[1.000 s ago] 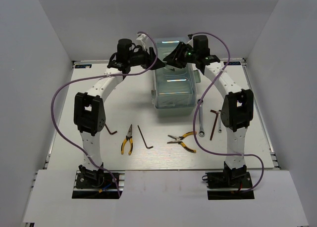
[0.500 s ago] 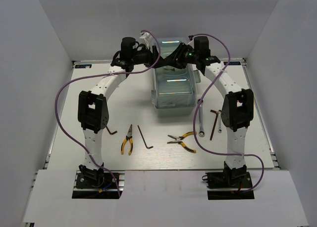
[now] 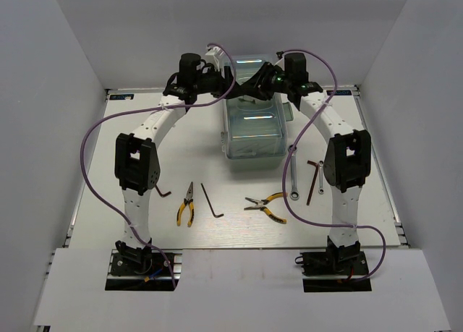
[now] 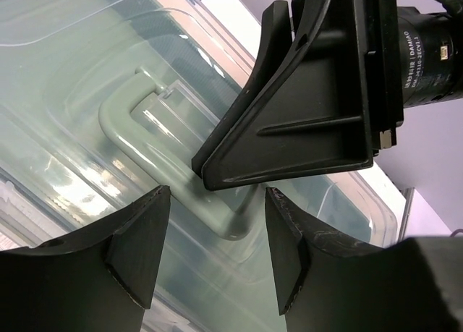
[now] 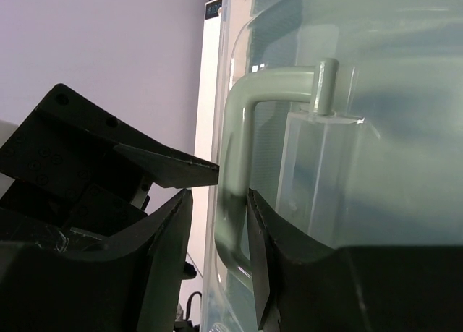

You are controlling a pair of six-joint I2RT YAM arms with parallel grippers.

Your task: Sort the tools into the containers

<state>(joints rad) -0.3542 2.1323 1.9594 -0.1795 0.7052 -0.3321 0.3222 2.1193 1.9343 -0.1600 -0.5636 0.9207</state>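
The pale green toolbox (image 3: 252, 129) stands shut at the back middle, its clear lid (image 4: 58, 64) closed and its handle (image 4: 123, 126) lying on top. My left gripper (image 4: 213, 256) hovers open just above one end of that handle. My right gripper (image 5: 221, 202) is open astride the handle (image 5: 275, 82), one finger touching it and a gap on the other side. On the table lie two yellow-handled pliers (image 3: 186, 204) (image 3: 266, 206), a silver wrench (image 3: 294, 173) and dark hex keys (image 3: 212, 201) (image 3: 163, 192) (image 3: 312, 179).
Both grippers crowd together over the toolbox top; the right gripper's finger (image 4: 304, 122) fills the left wrist view and the left gripper's finger (image 5: 145, 166) shows in the right wrist view. White walls close the table in behind and at the sides.
My left gripper has barely moved over the toolbox, beside the right gripper, its jaws narrowing slightly. The right arm and the tools have not moved.
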